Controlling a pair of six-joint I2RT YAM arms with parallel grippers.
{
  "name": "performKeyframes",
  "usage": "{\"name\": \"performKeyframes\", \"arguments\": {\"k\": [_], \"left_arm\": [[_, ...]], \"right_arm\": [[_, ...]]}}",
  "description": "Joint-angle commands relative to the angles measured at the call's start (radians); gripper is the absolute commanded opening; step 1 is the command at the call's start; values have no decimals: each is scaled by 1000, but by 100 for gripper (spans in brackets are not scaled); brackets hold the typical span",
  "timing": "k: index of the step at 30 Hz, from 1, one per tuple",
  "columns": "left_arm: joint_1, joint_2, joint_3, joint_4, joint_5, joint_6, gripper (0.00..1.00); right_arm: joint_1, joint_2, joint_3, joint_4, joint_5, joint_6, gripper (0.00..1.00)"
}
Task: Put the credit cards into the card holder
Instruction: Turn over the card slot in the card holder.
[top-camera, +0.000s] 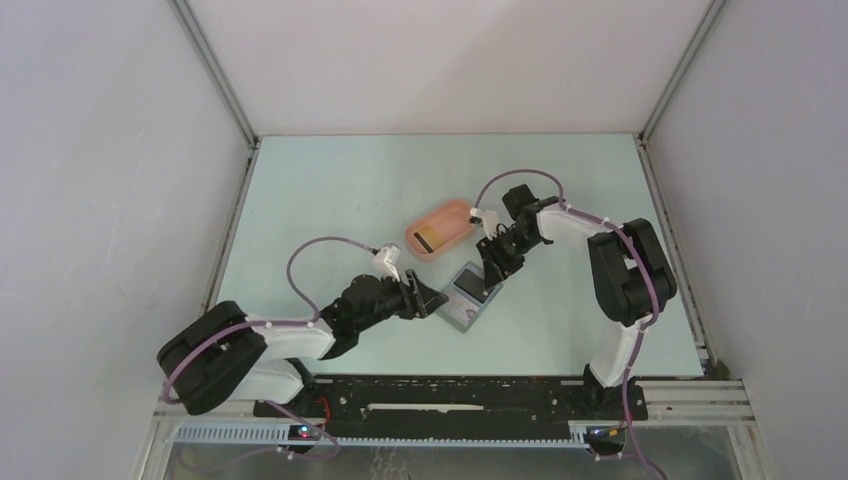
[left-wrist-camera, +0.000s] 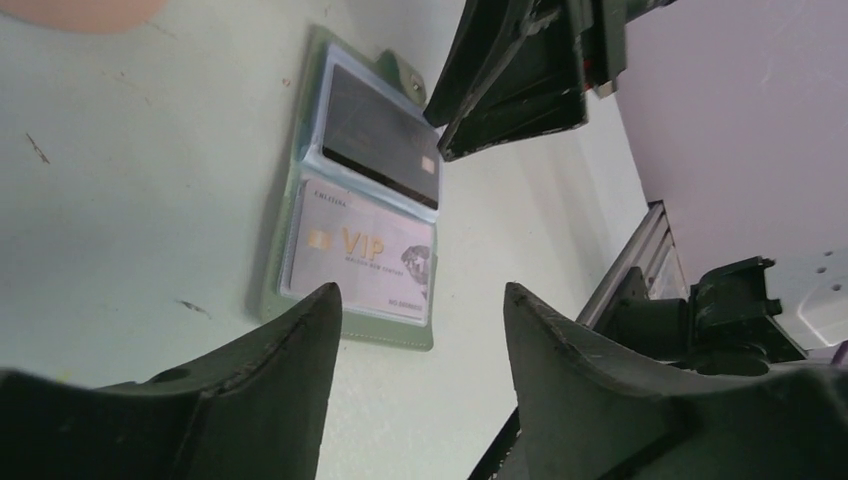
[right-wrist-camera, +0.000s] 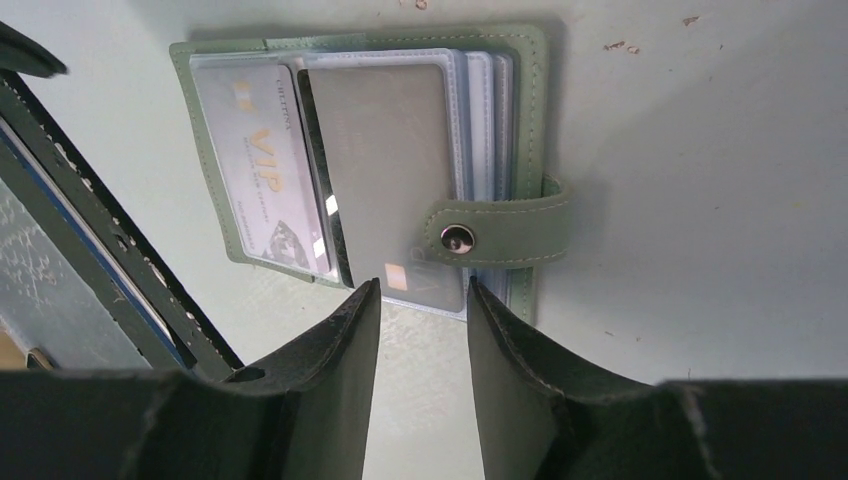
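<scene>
The card holder (top-camera: 462, 322) lies open on the table between my two grippers. In the left wrist view its green cover (left-wrist-camera: 390, 336) frames two clear sleeves: a dark credit card (left-wrist-camera: 385, 135) in the far one and a silver VIP card (left-wrist-camera: 360, 255) in the near one. My left gripper (left-wrist-camera: 420, 295) is open just short of the holder's near edge, with nothing between its fingers. My right gripper (right-wrist-camera: 422, 290) is open at the sleeve edge beside the snap strap (right-wrist-camera: 495, 235), also with nothing in it. Another yellowish card (top-camera: 426, 240) lies in the pink tray.
The pink oblong tray (top-camera: 452, 215) stands just behind the holder, to its left. My right gripper's dark fingers (left-wrist-camera: 510, 75) hang over the holder's far end in the left wrist view. Aluminium rails border the table at the right.
</scene>
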Motion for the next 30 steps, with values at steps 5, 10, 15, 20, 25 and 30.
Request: {"name": "performKeyframes", "arguments": {"k": [5,10,15,20,25,30], "left_arm": [[-2,153,91,82,23,-19,54],[-5,245,145,83,43,-24,47],[-5,299,186,76,45,-21,44],[-6,355,227,61,51,-16,42],[-7,388,256,44,51,-5,41],[-8,378,248,38,38,11,40]], "right_arm": [[-11,34,38,-17,31,17,48],[-11,30,38,-16,41,19,50],[-11,34,39,-17,43,19,52],[-10,43,43,-28,33,20,54],[-10,54,50,-40,9,14,54],[-12,49,52,-53,-16,8,53]]}}
